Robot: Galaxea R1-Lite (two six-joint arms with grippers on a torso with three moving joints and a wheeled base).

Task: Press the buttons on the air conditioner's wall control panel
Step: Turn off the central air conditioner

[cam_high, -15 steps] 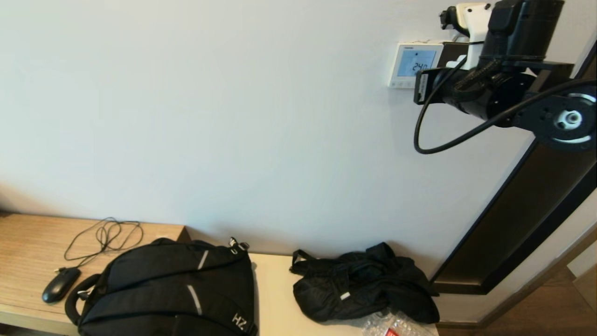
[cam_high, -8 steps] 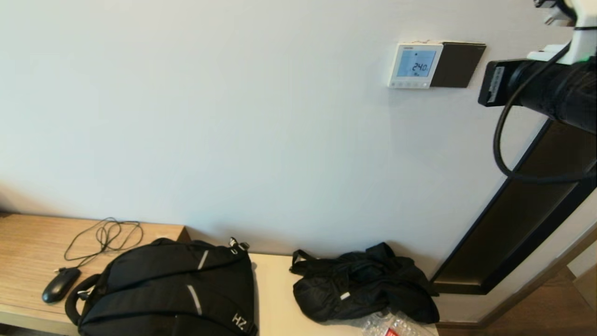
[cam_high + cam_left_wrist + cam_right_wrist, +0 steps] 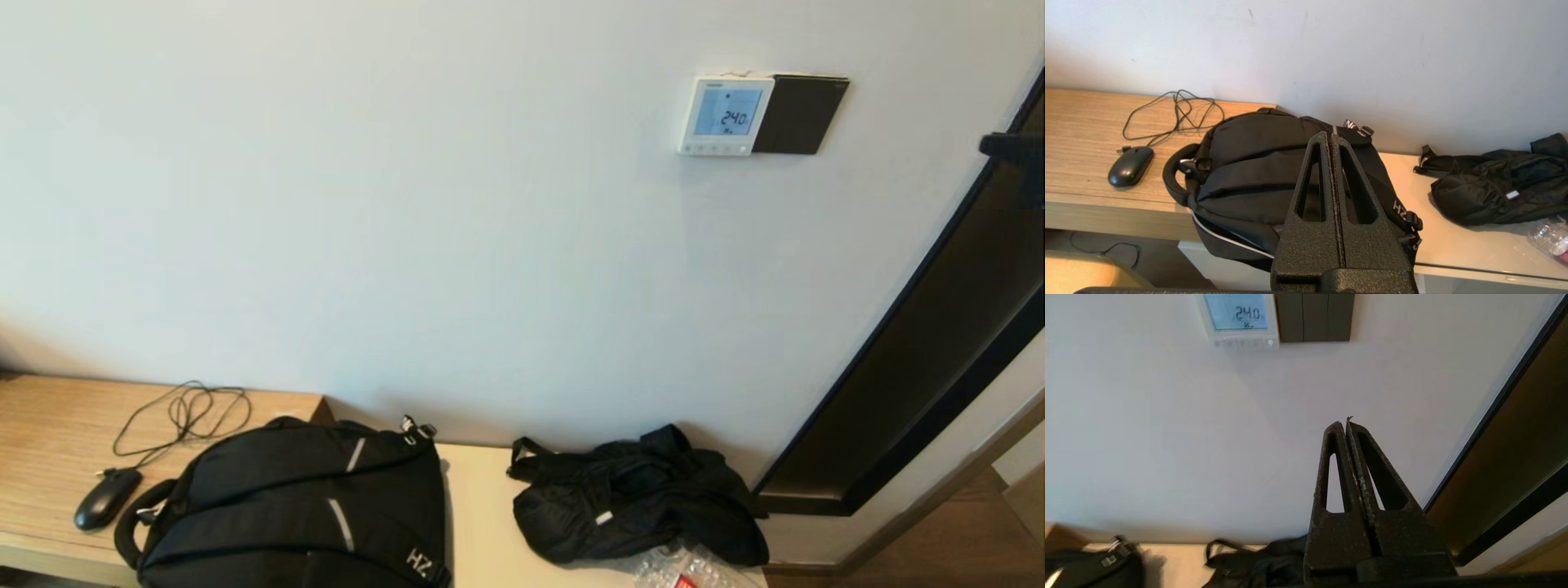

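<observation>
A: Checked the right claw (image 3: 1346,424). Found it clenched, fingers flat together, nothing gripped. Presumably shut to give one narrow tip for poking tiny keys.

B: Position vs target?

A: Hung off the wall, aimed at bare paint, well below the wall control panel (image 3: 1240,318) and off to one side. Touched nothing. Couldn't pick it out on the head view.

B: Located the keys?

A: Yes. Spotted the buttons (image 3: 1241,343) in a row along the panel's bottom edge, under the lit screen. Read 24.0 there. Confirmed from the head view: wall control panel (image 3: 725,116) high on the wall, buttons (image 3: 715,149) at its lower edge, butted right up against a black panel (image 3: 798,114) on its right. Flagged that neighbour as the wrong-target risk.

B: Left side?

A: Found the left claw (image 3: 1329,136) clenched too, empty. Parked low, pointed over the backpack (image 3: 1257,163). Judged it idle, nowhere near the wall unit.

B: Clutter?

A: All down on the surface (image 3: 49,433): backpack, mouse (image 3: 106,498) with its looped cable (image 3: 184,412), and a crumpled black bag (image 3: 637,506). Well below the panel, out of any press path.

B: Status?

A: Couldn't tell from these views whether any key got pressed. Reckoned any further press needed a lift and a sideways shift to line up under the screen, then a straight, light push. Small keys close together, so expected easy double-hits.
</observation>
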